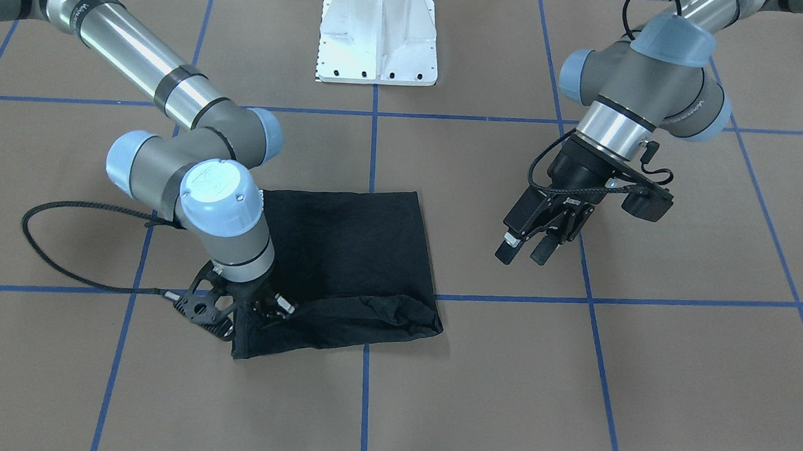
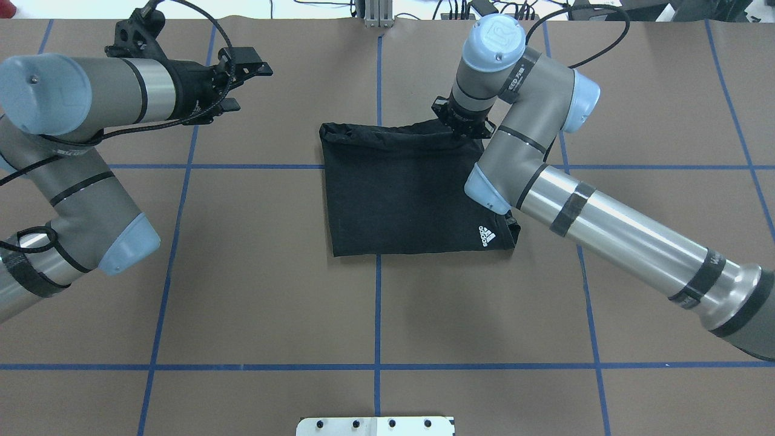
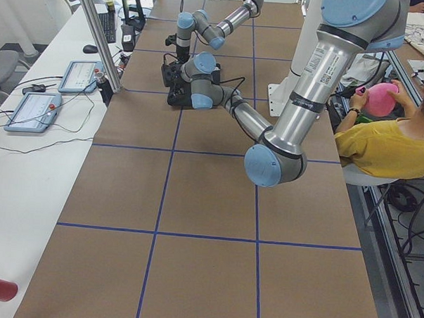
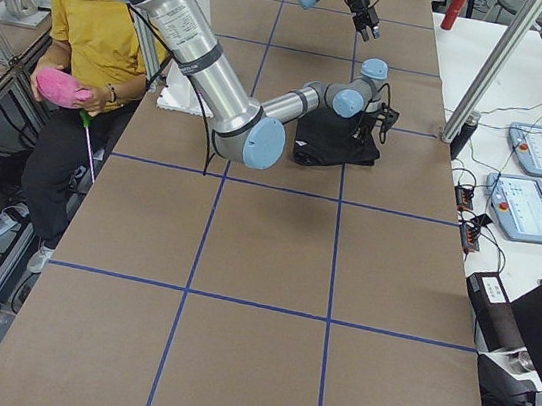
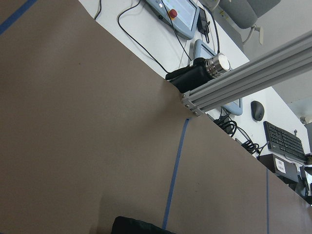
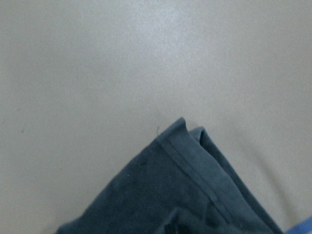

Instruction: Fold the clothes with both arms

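The black T-shirt [image 1: 359, 251] lies folded into a rough rectangle on the brown table. Its white three-stripe logo [image 2: 487, 236] faces up at the near right corner, and its far edge [image 2: 387, 130] is bunched into a roll. My right gripper [image 1: 275, 308] is down at the shirt's far right corner [image 2: 463, 121], shut on the fabric there. The right wrist view shows a hemmed shirt corner [image 6: 195, 185] on the table. My left gripper [image 1: 522, 256] is open and empty, above bare table well off the shirt's left side [image 2: 245, 85]. The shirt's edge shows in the left wrist view [image 5: 136, 226].
The white pedestal base [image 1: 378, 39] stands at the robot's side of the table. Blue tape lines [image 2: 378, 303] grid the brown surface. A seated person in yellow [image 4: 104, 28] is beside the table. Control tablets [image 4: 536, 149] and an aluminium post [image 5: 243, 78] lie beyond the far edge.
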### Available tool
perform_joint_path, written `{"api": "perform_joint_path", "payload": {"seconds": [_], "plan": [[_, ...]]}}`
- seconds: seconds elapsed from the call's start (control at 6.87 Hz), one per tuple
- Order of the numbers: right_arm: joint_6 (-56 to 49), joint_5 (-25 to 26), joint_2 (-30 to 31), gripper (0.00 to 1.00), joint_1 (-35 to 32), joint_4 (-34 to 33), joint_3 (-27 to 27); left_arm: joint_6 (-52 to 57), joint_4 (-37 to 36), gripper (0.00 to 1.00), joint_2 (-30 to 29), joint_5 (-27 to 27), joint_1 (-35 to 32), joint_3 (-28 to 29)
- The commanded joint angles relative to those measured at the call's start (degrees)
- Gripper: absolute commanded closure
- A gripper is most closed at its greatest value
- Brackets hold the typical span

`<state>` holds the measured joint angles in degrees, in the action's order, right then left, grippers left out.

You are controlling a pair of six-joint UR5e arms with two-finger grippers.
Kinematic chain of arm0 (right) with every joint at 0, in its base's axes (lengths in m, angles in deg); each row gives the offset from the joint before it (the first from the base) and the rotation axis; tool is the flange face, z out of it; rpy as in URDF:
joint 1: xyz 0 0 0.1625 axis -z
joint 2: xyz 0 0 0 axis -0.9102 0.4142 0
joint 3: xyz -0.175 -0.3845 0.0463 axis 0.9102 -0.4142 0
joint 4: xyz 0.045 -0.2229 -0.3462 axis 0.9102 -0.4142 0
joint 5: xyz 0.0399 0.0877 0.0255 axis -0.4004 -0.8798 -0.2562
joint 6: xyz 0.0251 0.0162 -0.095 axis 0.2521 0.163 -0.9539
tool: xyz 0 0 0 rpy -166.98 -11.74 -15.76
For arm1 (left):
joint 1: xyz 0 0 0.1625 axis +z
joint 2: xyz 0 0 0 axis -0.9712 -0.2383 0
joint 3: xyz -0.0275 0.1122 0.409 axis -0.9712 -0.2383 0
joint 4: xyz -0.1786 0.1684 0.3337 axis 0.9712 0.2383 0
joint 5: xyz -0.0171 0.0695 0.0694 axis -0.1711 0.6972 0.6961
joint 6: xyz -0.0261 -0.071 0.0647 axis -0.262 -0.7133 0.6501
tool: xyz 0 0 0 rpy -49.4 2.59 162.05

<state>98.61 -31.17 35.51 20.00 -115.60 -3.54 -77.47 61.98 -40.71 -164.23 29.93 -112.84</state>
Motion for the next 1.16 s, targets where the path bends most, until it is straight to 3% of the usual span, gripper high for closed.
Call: {"api": "perform_joint_path", "payload": {"seconds": [0.0, 0.29, 0.44, 0.58, 0.73, 1.02], "plan": [[-2.26, -2.58, -3.26, 1.0, -4.55, 1.55, -6.85, -0.03, 0.01, 0.01, 1.12, 0.03, 0.06, -0.82], [-2.96, -8.62, -4.5, 1.0, -9.64, 1.46, -6.52, 0.41, 0.01, 0.01, 1.03, -0.15, 0.06, -0.91], [-3.75, -9.34, -3.98, 1.0, -10.18, 1.2, -4.95, 0.84, -0.08, 0.01, 1.03, -0.41, 0.32, -1.0], [-4.28, -11.35, -1.89, 1.0, -11.58, 1.02, -2.67, 3.63, -0.16, 0.01, 0.94, -0.58, 0.15, -1.0], [-7.85, -12.67, 5.44, 1.0, -13.85, 0.76, 4.83, 11.06, -0.6, 0.01, 2.68, -0.59, -0.03, -1.34], [-19.79, -13.56, 18.38, 0.01, -19.04, 0.67, 14.8, 27.39, -3.57, 0.01, 8.03, -0.67, -1.16, -4.23]]}}
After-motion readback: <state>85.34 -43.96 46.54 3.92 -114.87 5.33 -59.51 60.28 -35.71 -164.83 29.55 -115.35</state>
